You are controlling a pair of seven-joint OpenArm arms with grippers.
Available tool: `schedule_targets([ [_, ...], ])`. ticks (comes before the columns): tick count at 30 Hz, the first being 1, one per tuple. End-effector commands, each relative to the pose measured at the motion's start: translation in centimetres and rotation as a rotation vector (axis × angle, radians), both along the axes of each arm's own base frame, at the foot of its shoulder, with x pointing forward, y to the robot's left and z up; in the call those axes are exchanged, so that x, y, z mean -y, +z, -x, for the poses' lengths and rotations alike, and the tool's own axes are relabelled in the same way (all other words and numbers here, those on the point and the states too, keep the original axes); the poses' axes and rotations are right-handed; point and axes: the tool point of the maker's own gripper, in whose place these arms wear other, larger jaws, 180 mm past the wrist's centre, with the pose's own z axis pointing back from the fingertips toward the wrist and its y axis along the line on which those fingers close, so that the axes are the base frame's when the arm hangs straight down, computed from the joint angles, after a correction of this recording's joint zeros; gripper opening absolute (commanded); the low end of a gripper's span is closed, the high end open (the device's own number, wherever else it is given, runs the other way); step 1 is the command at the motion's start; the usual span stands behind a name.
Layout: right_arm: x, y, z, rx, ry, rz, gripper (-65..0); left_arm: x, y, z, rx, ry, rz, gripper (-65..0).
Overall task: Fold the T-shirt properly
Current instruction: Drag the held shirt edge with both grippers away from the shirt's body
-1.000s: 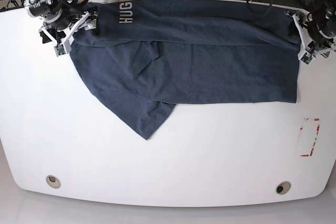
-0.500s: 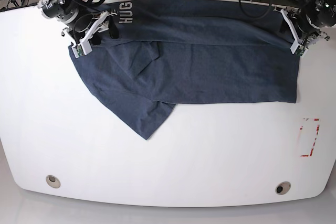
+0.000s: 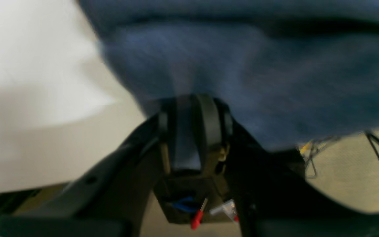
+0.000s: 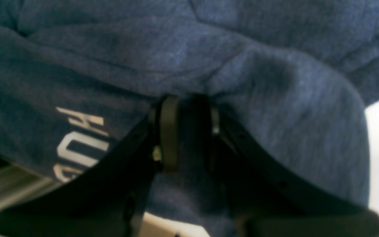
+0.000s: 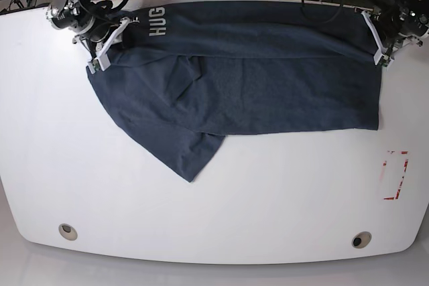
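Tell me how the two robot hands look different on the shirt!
The right gripper is close to the white letters, but the left gripper has no letters beside it. The right gripper's camera shows shirt nearly all around it, while the left gripper's camera shows a big patch of white table next to it. Both grippers are black, and both are at the dark blue T-shirt.

On a white table (image 5: pixel 214 219) with rounded near corners, a round fitting by each, (image 5: pixel 68 232) (image 5: pixel 362 240) a broken red outline (image 5: pixel 404 175) toward the base view's right, and, along the far edge, a dark blue shirt (image 5: pixel 268 92) partly folded over, white letters (image 5: pixel 157 21) facing up.
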Motion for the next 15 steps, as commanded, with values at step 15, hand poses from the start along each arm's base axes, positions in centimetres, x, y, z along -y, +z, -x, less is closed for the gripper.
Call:
schedule_targets([
  [15, 7.3, 2.6, -0.4, 0.011, 0.024, 0.24, -51.8, -2.6, -1.6, 0.3, -0.046, -0.021, -0.008, -54.9],
])
